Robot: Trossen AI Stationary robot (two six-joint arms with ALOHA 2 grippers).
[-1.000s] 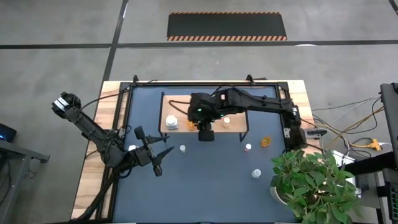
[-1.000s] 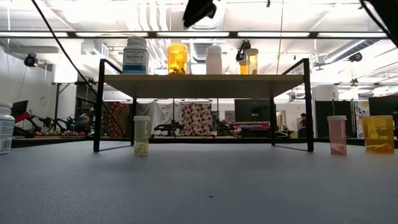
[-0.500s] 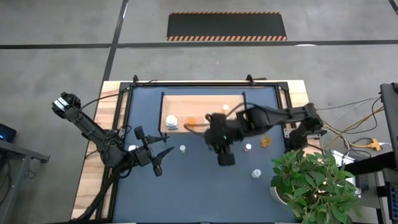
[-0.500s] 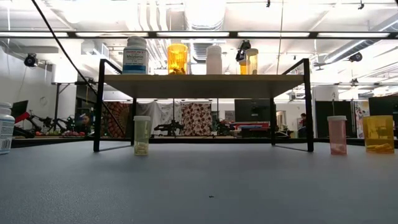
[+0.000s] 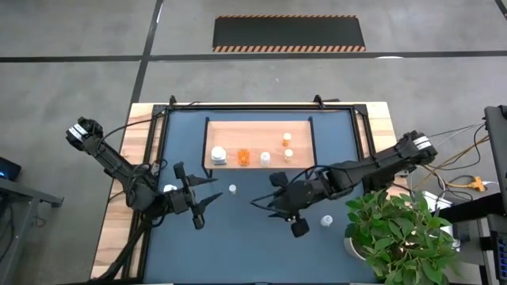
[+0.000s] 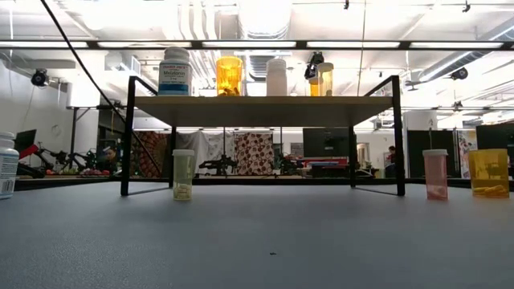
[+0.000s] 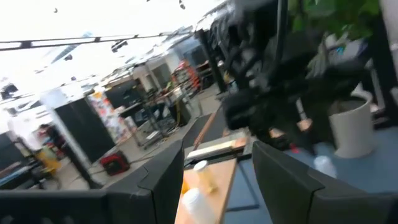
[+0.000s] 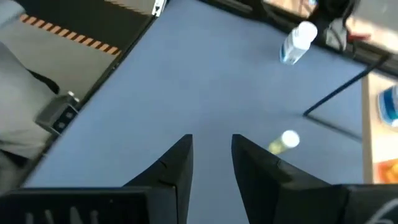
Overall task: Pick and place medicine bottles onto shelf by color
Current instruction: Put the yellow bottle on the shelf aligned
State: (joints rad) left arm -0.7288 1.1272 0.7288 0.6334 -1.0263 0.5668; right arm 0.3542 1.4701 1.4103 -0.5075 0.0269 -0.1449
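Note:
The light-wood shelf (image 5: 257,131) in its black frame stands at the table's far middle. Several bottles stand on its top: a white labelled one (image 6: 176,72), an amber one (image 6: 229,76), a white one (image 6: 276,78) and an amber one (image 6: 324,79). More bottles stand on the blue tabletop: a pale one (image 5: 232,189), one near the plant (image 5: 326,221), a pink one (image 6: 435,173) and an amber one (image 6: 488,172). My right gripper (image 5: 265,194) is open and empty, near of the shelf, beside the pale bottle (image 8: 287,142). My left gripper (image 5: 212,190) is open and empty at the table's left.
A green potted plant (image 5: 396,237) fills the near right corner, close to my right arm. A white bottle (image 6: 6,164) stands at the far left of the low view. Cables lie along the table's right edge (image 5: 444,170).
My right gripper has drawn back from above the shelf toward the table's near edge and turned toward the table's left. It has left the low view. The bottles on the shelf have stayed where they were.

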